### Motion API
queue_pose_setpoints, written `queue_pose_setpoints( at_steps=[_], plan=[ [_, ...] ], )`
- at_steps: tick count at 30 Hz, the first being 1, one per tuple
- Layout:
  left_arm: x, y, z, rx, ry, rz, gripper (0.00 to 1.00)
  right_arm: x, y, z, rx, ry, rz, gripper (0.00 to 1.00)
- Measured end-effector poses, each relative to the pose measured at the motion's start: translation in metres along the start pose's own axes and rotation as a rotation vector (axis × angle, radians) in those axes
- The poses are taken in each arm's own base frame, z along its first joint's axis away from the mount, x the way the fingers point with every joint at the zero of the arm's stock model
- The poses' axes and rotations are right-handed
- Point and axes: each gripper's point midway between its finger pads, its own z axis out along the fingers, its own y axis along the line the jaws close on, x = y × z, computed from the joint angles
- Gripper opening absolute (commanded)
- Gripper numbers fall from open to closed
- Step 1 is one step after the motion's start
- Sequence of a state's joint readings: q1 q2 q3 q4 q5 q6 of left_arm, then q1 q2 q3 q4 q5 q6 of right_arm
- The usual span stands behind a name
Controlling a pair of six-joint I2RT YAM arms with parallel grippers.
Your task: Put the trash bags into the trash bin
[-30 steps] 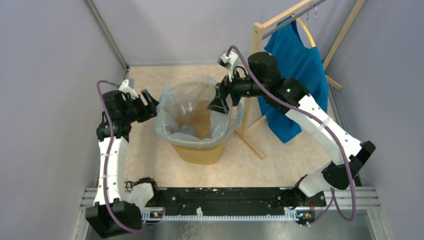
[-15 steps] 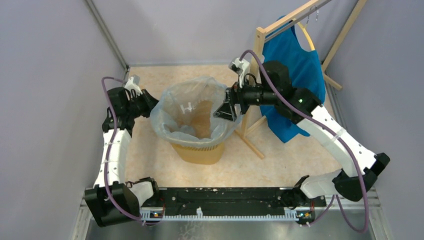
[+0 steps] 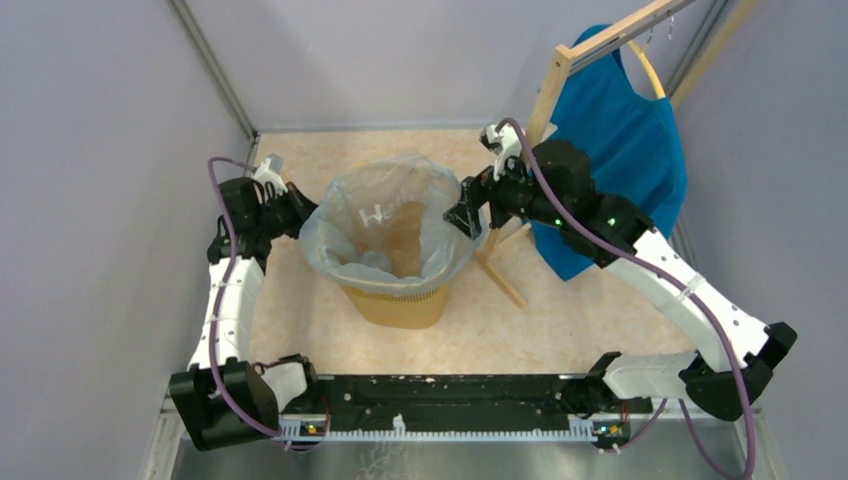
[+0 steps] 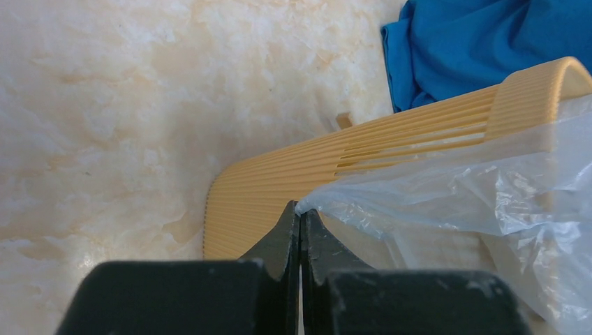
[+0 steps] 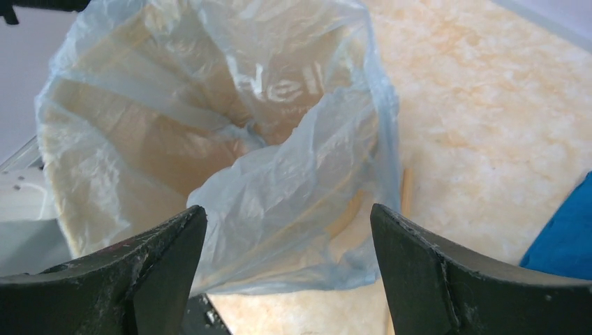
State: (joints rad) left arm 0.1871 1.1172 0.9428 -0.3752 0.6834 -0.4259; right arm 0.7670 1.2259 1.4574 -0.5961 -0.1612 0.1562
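The yellow-orange trash bin (image 3: pixel 395 305) stands mid-floor, lined by a translucent pale blue trash bag (image 3: pixel 385 215) whose film drapes over the rim. My left gripper (image 3: pixel 305 212) is at the bin's left side, shut on the bag's edge. In the left wrist view the closed tips (image 4: pixel 300 209) pinch a corner of the film (image 4: pixel 454 202) against the ribbed bin wall (image 4: pixel 314 167). My right gripper (image 3: pixel 462 215) hovers open at the bin's right rim. From the right wrist its wide jaws (image 5: pixel 287 216) frame the bag's mouth (image 5: pixel 230 139) without touching it.
A wooden clothes rack (image 3: pixel 545 110) with a blue shirt (image 3: pixel 620 150) stands close behind the right arm, its foot (image 3: pixel 500 275) beside the bin. Grey walls close in left, back and right. The arms' base rail (image 3: pixel 450 400) runs along the near edge.
My left gripper has closed on the bag's edge at the bin's left side. The right gripper drew back from over the bin towards its right rim. The rack and shirt shifted right.
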Motion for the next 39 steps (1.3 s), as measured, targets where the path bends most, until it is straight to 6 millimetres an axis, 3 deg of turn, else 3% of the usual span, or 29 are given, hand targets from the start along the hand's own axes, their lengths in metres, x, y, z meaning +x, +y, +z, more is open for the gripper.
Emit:
queue_pose_setpoints(
  at_steps=[5,13,18,21,26,39],
  plan=[
    [0.011,0.006,0.001,-0.013,0.027,-0.023,0.0,-0.01,-0.011,0.019,0.026,-0.045,-0.03,0.88],
    [0.016,0.005,-0.003,-0.016,0.026,-0.024,0.0,-0.021,-0.027,0.083,0.029,-0.014,-0.05,0.89],
    [0.017,0.004,-0.005,-0.017,0.029,-0.026,0.0,-0.025,-0.027,0.104,0.005,0.035,-0.045,0.9],
    [0.02,0.006,-0.004,-0.019,0.033,-0.03,0.0,-0.034,-0.02,0.108,-0.046,0.062,-0.015,0.9],
    [0.025,0.008,-0.004,-0.023,0.041,-0.037,0.0,-0.066,0.005,0.104,-0.187,0.037,0.057,0.93],
    [0.026,0.007,-0.005,-0.018,0.041,-0.035,0.0,-0.062,0.08,0.073,-0.577,0.132,0.187,0.93]
  ],
)
